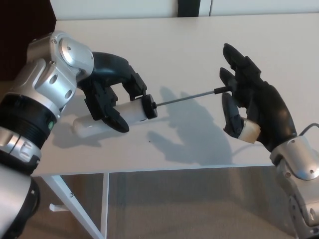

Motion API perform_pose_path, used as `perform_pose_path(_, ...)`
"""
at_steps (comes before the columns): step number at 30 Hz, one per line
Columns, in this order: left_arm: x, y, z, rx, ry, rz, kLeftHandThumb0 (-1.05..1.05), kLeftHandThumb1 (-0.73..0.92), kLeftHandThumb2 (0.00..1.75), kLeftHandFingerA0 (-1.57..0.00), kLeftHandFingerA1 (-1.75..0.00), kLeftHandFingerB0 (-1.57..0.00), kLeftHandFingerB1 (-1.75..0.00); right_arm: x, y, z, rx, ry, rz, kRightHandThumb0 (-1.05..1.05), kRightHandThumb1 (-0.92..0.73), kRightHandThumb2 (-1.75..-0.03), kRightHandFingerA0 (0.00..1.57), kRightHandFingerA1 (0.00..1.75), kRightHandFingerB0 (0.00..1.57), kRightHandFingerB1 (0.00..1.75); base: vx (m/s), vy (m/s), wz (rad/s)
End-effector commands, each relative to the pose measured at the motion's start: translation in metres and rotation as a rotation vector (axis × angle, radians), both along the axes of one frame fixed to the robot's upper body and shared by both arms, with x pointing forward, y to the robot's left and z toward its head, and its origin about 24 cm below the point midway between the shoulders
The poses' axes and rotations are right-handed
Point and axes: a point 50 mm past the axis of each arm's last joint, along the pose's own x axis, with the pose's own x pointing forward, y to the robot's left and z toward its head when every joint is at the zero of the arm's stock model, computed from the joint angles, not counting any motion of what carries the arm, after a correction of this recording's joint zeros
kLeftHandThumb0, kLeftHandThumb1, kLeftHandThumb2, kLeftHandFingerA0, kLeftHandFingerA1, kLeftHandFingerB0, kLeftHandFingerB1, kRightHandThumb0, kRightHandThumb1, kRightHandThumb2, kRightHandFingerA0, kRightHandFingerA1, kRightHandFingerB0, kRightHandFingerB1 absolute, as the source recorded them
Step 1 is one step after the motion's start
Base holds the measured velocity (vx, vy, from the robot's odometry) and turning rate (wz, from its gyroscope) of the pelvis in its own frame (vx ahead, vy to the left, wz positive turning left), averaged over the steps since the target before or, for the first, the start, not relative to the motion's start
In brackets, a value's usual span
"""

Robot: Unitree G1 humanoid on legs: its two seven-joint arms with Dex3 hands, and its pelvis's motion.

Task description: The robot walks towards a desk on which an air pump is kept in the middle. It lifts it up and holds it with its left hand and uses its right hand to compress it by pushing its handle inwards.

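The air pump (130, 111) is a white cylinder with a black end cap, held level above the white desk (189, 45). My left hand (110, 97) is shut on its barrel, fingers wrapped over and under it. A thin grey rod (184, 98) runs right from the cap to a small black handle (219, 90). My right hand (249, 107) stands open with fingers spread, its palm against the handle's end. The left end of the cylinder pokes out below my left wrist.
The desk's front edge (164, 170) crosses the lower picture, with white legs (75, 206) and the floor beneath. A dark panel (25, 35) stands at the far left and a black post (191, 8) behind the desk.
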Motion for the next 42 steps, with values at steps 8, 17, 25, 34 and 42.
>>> perform_pose_path(8,0.007,-0.010,0.015,-0.069,-0.044,0.020,-0.14,0.64,0.70,-0.69,-1.26,-0.65,-1.01,0.003,0.013,0.012,-0.074,-0.101,-0.047,-0.88,-0.80,-1.16,0.00,0.12,0.00,0.10,0.00,0.000,0.00)
perform_pose_path(17,0.011,-0.020,0.025,-0.059,-0.082,0.038,-0.29,0.67,0.61,-0.79,-1.22,-0.63,-0.84,0.008,0.020,0.015,-0.049,-0.133,-0.101,-0.87,-0.82,-1.17,0.00,0.14,0.00,0.12,0.00,0.000,0.00)
perform_pose_path(25,0.012,-0.029,0.033,-0.057,-0.093,-0.044,-0.49,0.78,0.64,-0.72,-1.13,-0.19,-0.28,0.010,0.024,0.011,-0.067,-0.136,-0.133,-0.86,-0.85,-1.19,0.00,0.13,0.00,0.11,0.00,0.000,0.00)
perform_pose_path(34,0.019,-0.035,0.037,-0.083,-0.072,0.064,-0.67,0.91,0.73,-0.78,-1.28,-0.27,-0.80,0.012,0.032,0.006,-0.114,-0.188,-0.228,-0.84,-0.90,-1.21,0.00,0.13,0.00,0.12,0.00,0.000,0.00)
perform_pose_path(42,0.022,-0.038,0.042,-0.094,-0.049,0.120,-0.67,0.92,0.70,-0.89,-1.23,-0.32,-1.04,0.017,0.038,0.005,-0.166,-0.245,-0.306,-0.80,-0.92,-1.22,0.00,0.16,0.00,0.14,0.00,0.000,0.00)
